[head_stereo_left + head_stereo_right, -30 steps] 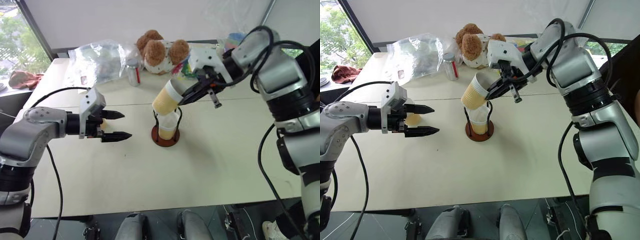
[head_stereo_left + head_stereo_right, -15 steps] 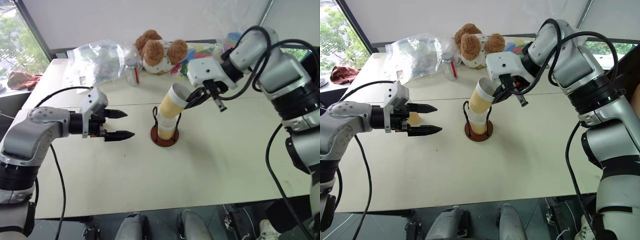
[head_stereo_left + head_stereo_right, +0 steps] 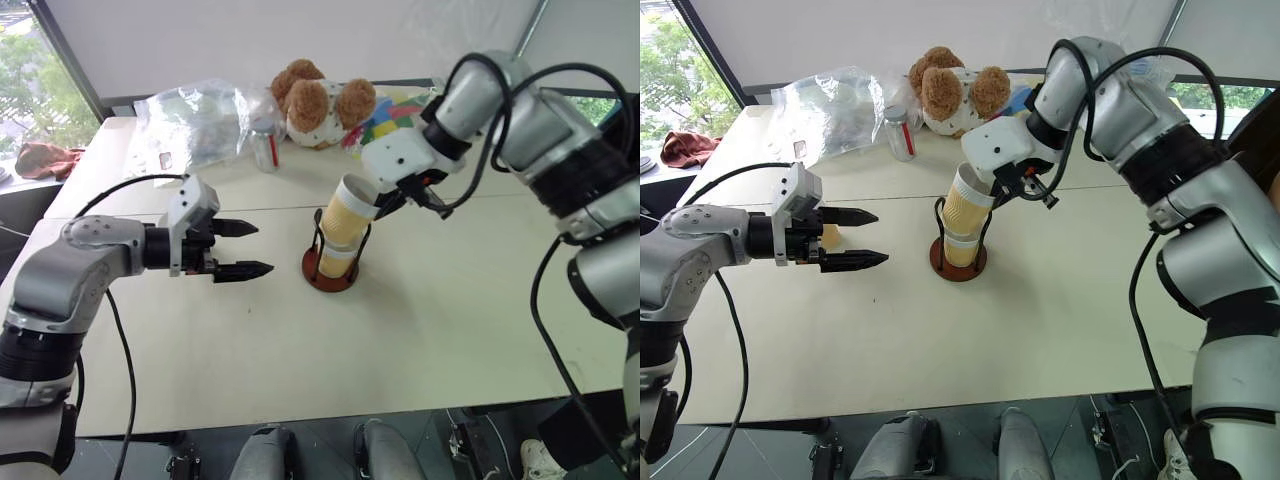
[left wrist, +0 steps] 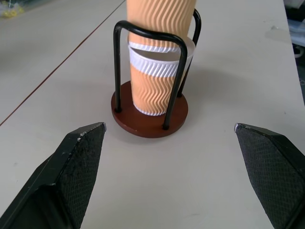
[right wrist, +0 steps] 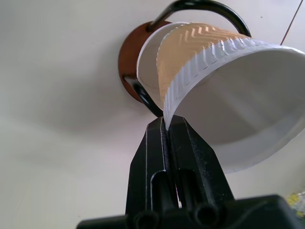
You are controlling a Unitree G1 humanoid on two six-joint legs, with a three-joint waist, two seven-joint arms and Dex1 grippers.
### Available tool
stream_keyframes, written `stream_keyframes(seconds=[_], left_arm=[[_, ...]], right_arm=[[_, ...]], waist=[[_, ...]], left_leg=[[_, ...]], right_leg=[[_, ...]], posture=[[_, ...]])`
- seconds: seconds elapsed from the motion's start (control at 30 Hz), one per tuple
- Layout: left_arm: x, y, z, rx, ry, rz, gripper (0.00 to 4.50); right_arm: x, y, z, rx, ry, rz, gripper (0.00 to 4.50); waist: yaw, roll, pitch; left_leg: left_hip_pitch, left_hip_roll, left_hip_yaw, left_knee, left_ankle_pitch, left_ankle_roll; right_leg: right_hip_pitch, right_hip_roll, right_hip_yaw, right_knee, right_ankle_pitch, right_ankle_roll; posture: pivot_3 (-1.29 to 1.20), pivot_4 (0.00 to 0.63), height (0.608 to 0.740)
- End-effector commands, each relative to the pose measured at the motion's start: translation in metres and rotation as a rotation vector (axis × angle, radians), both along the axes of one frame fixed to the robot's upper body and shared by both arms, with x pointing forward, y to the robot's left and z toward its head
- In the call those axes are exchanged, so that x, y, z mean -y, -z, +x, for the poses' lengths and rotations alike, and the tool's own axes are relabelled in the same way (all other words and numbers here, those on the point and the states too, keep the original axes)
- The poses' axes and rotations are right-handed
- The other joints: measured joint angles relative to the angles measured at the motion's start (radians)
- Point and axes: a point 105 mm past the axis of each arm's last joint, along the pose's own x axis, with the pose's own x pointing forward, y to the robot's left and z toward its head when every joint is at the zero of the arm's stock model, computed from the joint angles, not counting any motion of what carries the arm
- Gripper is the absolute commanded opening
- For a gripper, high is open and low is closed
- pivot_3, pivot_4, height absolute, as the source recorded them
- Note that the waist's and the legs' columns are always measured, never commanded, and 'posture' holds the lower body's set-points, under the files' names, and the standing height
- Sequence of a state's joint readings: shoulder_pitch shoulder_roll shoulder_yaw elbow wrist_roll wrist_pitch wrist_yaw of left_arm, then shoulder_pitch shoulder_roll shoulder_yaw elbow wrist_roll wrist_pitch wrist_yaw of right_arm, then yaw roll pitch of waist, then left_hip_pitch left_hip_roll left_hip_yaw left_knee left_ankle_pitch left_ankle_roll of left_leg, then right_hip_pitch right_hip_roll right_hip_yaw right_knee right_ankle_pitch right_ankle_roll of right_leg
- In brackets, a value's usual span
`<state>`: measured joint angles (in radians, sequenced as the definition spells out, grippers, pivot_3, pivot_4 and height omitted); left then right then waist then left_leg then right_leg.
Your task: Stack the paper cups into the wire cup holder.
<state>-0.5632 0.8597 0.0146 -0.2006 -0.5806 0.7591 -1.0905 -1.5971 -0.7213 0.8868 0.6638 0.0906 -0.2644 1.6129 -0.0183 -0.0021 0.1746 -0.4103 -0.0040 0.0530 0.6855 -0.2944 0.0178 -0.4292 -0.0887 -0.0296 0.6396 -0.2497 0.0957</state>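
The wire cup holder (image 3: 312, 274), a reddish-brown disc with black wire loops, stands mid-table. One paper cup (image 4: 155, 90) sits upright inside it. My right gripper (image 5: 167, 128) is shut on the rim of a second paper cup (image 3: 346, 213). That cup is tilted slightly, with its bottom nested into the top of the cup in the holder. My left gripper (image 3: 245, 248) hovers open to the left of the holder and points at it with nothing between its fingers. A third paper cup (image 3: 829, 236) stands behind the left gripper, mostly hidden.
At the back of the table are a brown teddy bear (image 3: 320, 100), a crumpled clear plastic bag (image 3: 195, 120), a small jar (image 3: 265, 150) and colourful items (image 3: 385, 118). The table's front edge (image 3: 300, 420) runs close to me.
My right gripper has rolled and come down a little. The held cup has swung from steeply tilted to nearly upright, and its bottom has entered the cup in the holder. The left gripper has stayed put.
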Motion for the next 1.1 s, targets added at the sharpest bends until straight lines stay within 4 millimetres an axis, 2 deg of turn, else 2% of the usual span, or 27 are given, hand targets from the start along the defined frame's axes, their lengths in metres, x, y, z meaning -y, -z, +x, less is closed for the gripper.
stream_keyframes(seconds=[0.03,0.23,0.53,0.67,0.77,0.9,1.1], left_arm=[[0.001,-0.010,-0.003,0.039,0.003,-0.016,4.50],[0.001,-0.010,-0.003,0.040,-0.002,-0.022,4.50],[0.005,-0.012,-0.002,0.042,0.004,-0.044,4.50],[0.006,-0.012,-0.002,0.042,0.004,-0.047,4.50],[0.005,-0.012,-0.002,0.041,0.003,-0.048,4.50],[0.003,-0.013,-0.001,0.041,-0.002,-0.046,4.50],[-0.007,-0.021,0.003,0.067,-0.023,-0.025,4.50]], right_arm=[[-0.007,-0.018,-0.001,0.061,-0.044,-0.003,0.01],[-0.010,-0.017,-0.003,0.065,-0.082,-0.022,0.01],[-0.001,-0.014,-0.003,0.094,-0.109,-0.109,0.01],[-0.004,-0.015,-0.002,0.097,-0.118,-0.101,1.24],[-0.007,-0.017,-0.003,0.090,-0.119,-0.075,2.75],[-0.008,-0.023,-0.004,0.085,-0.105,-0.028,2.75],[0.002,-0.057,-0.013,0.021,0.010,0.247,2.75]], waist=[[0.002,0.000,0.000],[0.003,0.000,0.000],[0.002,0.000,0.000],[0.001,0.000,0.000],[0.001,0.000,0.000],[0.002,0.000,0.000],[0.005,0.000,0.000]], left_leg=[[0.000,0.000,0.000,0.000,0.000,0.000],[0.000,0.000,0.000,0.000,0.000,-0.001],[0.000,0.000,0.000,0.000,0.000,-0.001],[0.000,0.000,0.000,0.000,0.000,-0.001],[0.000,0.000,0.000,0.000,0.000,-0.001],[0.000,0.000,0.000,-0.001,0.000,-0.001],[0.000,0.000,-0.001,-0.001,0.000,-0.001]], right_leg=[[0.000,0.000,0.000,0.000,0.000,0.000],[0.000,-0.001,0.000,0.000,0.000,0.000],[0.000,-0.001,0.000,0.000,0.000,0.000],[0.000,-0.001,0.000,0.000,0.000,0.000],[0.000,-0.001,0.000,0.000,0.000,0.000],[0.000,-0.001,0.000,0.000,0.000,0.000],[0.000,-0.001,0.000,0.000,0.000,0.000]], posture=[[0.00,0.150,0.740],[0.00,0.150,0.740],[0.00,0.150,0.740],[0.00,0.150,0.740],[0.00,0.150,0.740],[0.00,0.150,0.740],[0.00,0.150,0.740]])
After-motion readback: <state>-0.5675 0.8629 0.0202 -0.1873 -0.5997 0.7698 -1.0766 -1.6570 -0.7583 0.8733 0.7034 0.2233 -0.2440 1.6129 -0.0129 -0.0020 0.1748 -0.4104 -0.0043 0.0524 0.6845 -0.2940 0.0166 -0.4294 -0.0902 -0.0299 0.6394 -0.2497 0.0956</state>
